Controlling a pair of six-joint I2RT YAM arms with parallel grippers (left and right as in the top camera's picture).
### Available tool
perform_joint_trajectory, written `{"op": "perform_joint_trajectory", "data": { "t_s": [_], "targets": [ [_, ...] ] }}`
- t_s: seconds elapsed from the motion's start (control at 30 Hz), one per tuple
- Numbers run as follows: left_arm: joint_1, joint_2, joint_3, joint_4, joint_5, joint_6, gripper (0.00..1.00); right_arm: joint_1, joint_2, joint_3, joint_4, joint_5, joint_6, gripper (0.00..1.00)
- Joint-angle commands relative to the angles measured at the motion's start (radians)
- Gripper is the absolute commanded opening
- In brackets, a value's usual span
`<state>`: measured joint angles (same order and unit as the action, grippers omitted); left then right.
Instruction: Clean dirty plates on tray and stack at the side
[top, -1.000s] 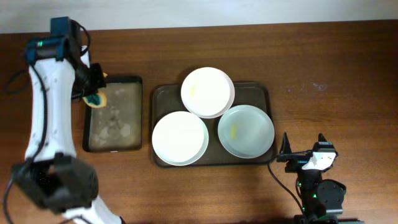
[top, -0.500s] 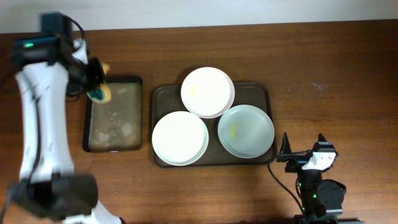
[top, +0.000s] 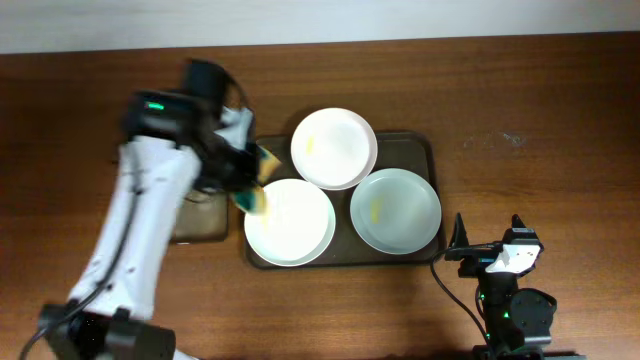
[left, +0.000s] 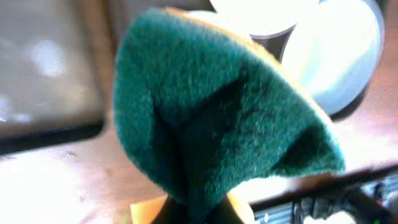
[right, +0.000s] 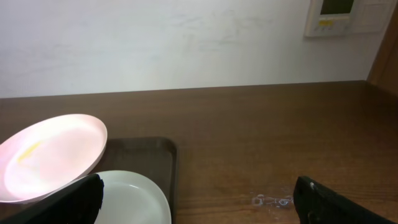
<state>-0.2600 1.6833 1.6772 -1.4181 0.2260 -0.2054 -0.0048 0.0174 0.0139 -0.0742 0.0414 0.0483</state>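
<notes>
Three white plates lie on the dark brown tray (top: 418, 142): one at the back (top: 334, 148) with a yellow smear, one at the front left (top: 292, 225), and one at the right (top: 395, 210) with a yellow smear. My left gripper (top: 248, 178) is shut on a green and yellow sponge (top: 258, 183) over the front-left plate's upper left edge; contact cannot be told. In the left wrist view the sponge (left: 217, 112) fills the frame, with my left gripper (left: 199, 214) at its base. My right gripper (top: 487, 246) stands open off the tray's front right corner and holds nothing.
A smaller black tray (top: 210, 220) with wet patches lies left of the brown tray, mostly hidden under my left arm. In the right wrist view my right gripper (right: 199, 211) faces bare wooden table, with the back plate (right: 50, 155) at the left.
My left arm has swung right from the black tray to the brown tray's left side, carrying the sponge. The right arm has not moved.
</notes>
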Motion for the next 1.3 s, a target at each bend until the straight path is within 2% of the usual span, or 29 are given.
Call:
{"op": "perform_joint_trajectory", "data": {
  "t_s": [0.0,0.13,0.23,0.5,0.6,0.73,0.83,0.9,0.97,1.0,1.03,1.07,1.13,1.2,1.27],
  "targets": [
    [-0.083,0.004,-0.256,0.200,0.013,-0.146,0.00,0.004,-0.005,-0.008,-0.004,0.012,0.002,0.99],
    [-0.105,0.004,-0.470,0.424,0.010,-0.259,0.00,0.004,-0.005,-0.008,-0.004,0.012,0.002,0.98],
    [-0.105,0.004,-0.570,0.570,0.014,-0.280,0.00,0.004,-0.005,-0.008,-0.004,0.012,0.002,0.98],
    [-0.105,0.004,-0.611,0.622,0.014,-0.280,0.00,0.004,-0.005,-0.008,0.004,0.011,0.002,0.98],
    [-0.105,0.004,-0.611,0.635,0.014,-0.280,0.00,0.005,-0.005,-0.008,0.057,-0.238,0.244,0.98],
    [-0.105,0.004,-0.611,0.649,0.013,-0.280,0.00,0.005,-0.005,-0.008,0.057,-0.500,0.427,0.98],
    [-0.105,0.004,-0.611,0.648,0.013,-0.280,0.00,0.005,-0.005,-0.008,0.193,-0.596,0.588,0.98],
    [-0.105,0.004,-0.611,0.648,0.013,-0.280,0.00,0.005,-0.005,-0.007,0.374,-0.634,0.643,0.98],
    [-0.105,0.004,-0.611,0.648,0.014,-0.280,0.00,0.004,-0.005,0.038,0.543,-0.569,0.669,0.98],
    [-0.105,0.004,-0.611,0.648,0.014,-0.280,0.00,0.004,-0.005,0.080,0.530,-0.529,0.666,0.98],
    [-0.105,0.004,-0.611,0.648,0.014,-0.280,0.00,0.003,-0.002,0.138,0.472,-0.481,0.656,0.98],
    [-0.105,0.004,-0.611,0.648,0.014,-0.280,0.00,0.004,0.022,0.288,0.272,-0.409,0.578,0.98],
    [-0.105,0.004,-0.611,0.647,0.014,-0.280,0.00,0.004,0.104,0.496,-0.017,-0.347,0.416,0.98],
    [-0.105,0.004,-0.611,0.644,0.014,-0.280,0.00,0.004,0.266,0.745,-0.349,-0.279,0.244,0.98],
    [-0.105,0.004,-0.611,0.647,0.014,-0.280,0.00,0.004,0.446,0.961,-0.592,-0.283,0.164,0.98]
  ]
}}
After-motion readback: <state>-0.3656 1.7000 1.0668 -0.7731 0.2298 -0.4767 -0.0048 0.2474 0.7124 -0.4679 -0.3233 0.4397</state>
